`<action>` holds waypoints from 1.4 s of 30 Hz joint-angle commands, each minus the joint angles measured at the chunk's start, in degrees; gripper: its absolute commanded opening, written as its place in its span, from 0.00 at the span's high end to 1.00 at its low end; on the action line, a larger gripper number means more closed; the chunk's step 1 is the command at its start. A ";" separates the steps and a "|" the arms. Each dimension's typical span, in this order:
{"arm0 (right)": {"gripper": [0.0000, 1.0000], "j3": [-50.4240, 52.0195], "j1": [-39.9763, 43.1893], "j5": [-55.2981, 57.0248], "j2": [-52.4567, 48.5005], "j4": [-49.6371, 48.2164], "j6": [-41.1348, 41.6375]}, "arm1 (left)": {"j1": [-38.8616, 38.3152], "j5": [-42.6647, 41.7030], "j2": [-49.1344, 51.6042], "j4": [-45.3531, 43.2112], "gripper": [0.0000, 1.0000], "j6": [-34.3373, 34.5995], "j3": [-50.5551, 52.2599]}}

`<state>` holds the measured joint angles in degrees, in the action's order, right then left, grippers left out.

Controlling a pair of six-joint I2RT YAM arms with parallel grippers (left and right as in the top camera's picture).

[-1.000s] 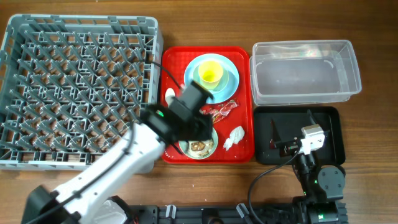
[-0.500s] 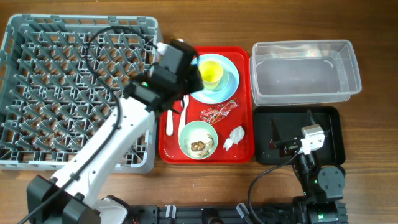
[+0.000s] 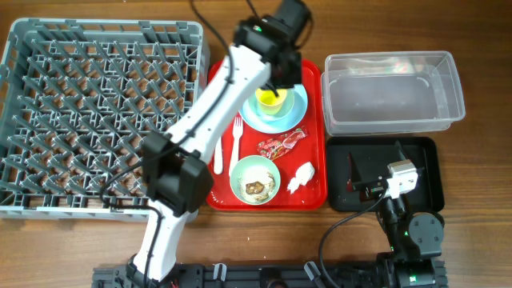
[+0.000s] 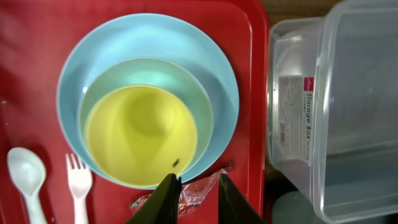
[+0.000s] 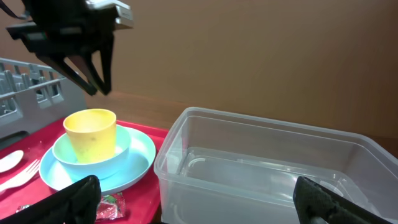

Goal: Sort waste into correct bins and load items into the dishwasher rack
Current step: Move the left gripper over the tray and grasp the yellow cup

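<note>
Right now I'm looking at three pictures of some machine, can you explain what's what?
These are two robot arms at a table. One picture looks down from above; the other two come from cameras on the wrists. The left gripper hangs open over a yellow cup stacked in a blue bowl on a blue plate, holding nothing. The right gripper is open too, near the black tray and clear tub. A red tray also carries a green bowl with scraps, a wrapper, a tissue, a spoon and a fork. A grey rack stands beside it.
</note>
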<state>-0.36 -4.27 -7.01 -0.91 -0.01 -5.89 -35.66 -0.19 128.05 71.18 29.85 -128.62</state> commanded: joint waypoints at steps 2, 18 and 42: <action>0.00 0.07 0.22 0.72 0.26 -0.35 -0.13 | -4.61 10.67 0.59 -1.22 0.84 -1.14 -0.26; 0.00 0.07 0.22 0.72 0.26 -0.35 -0.11 | 0.68 16.28 1.53 3.58 0.89 -0.87 0.02; 0.00 0.07 0.22 0.72 0.26 -0.37 -0.11 | -4.24 7.72 -1.62 -3.74 0.61 -7.15 4.48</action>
<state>-0.36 -4.27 -7.01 -0.91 -0.01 -5.89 -37.71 0.38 126.15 68.93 23.70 -125.16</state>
